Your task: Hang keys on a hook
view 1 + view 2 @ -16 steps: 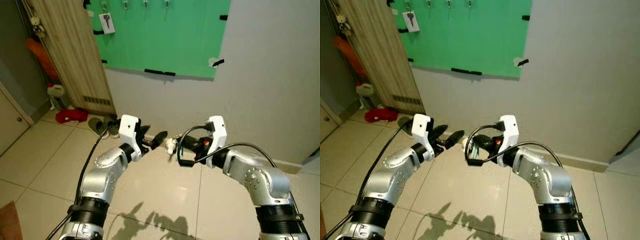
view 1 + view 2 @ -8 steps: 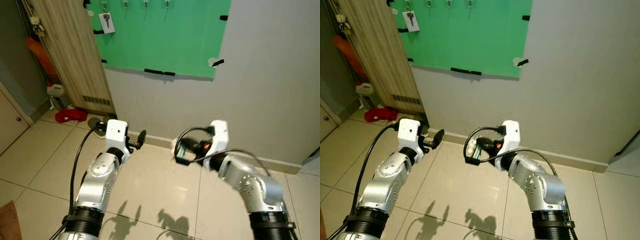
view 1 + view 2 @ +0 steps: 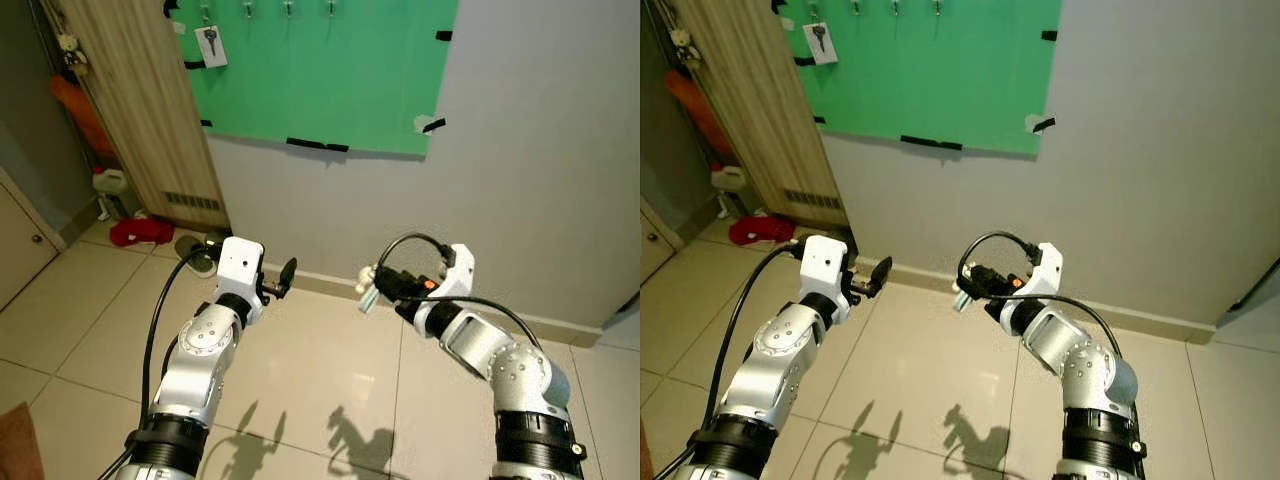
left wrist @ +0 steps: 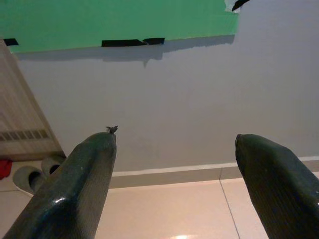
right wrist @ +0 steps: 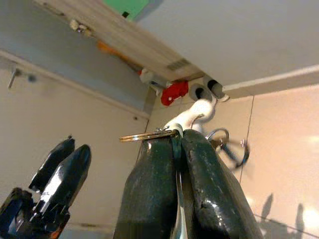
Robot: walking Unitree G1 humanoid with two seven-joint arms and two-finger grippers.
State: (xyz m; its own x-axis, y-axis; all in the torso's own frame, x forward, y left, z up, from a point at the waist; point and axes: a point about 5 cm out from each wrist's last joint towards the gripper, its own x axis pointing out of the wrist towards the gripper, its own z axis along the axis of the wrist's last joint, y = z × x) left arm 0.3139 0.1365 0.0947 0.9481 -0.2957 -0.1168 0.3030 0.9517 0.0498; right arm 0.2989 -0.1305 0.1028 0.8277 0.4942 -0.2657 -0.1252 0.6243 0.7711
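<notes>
I have the right gripper [image 3: 368, 290] raised in front of me over the tiled floor [image 3: 300, 370], fingers pinched tight on the keys [image 5: 172, 130]. In the right wrist view a metal key ring sticks out sideways from between the fingertips, and a white fob [image 5: 197, 112] juts past them; in the head views a pale tag hangs just under the grip. The left gripper [image 3: 285, 272] is up beside it, well apart from the keys, fingers [image 4: 84, 169] spread wide with nothing between them, pointing at the grey wall [image 4: 174, 99]. The green board [image 3: 330, 70] is high on the wall, taped at its edges, with a row of hooks [image 3: 288, 8] along the top. One key with a white tag [image 3: 211, 45] already hangs near the board's left end. A wooden door [image 3: 140, 110] stands left of the board, slippers [image 3: 195, 250] at its foot.
</notes>
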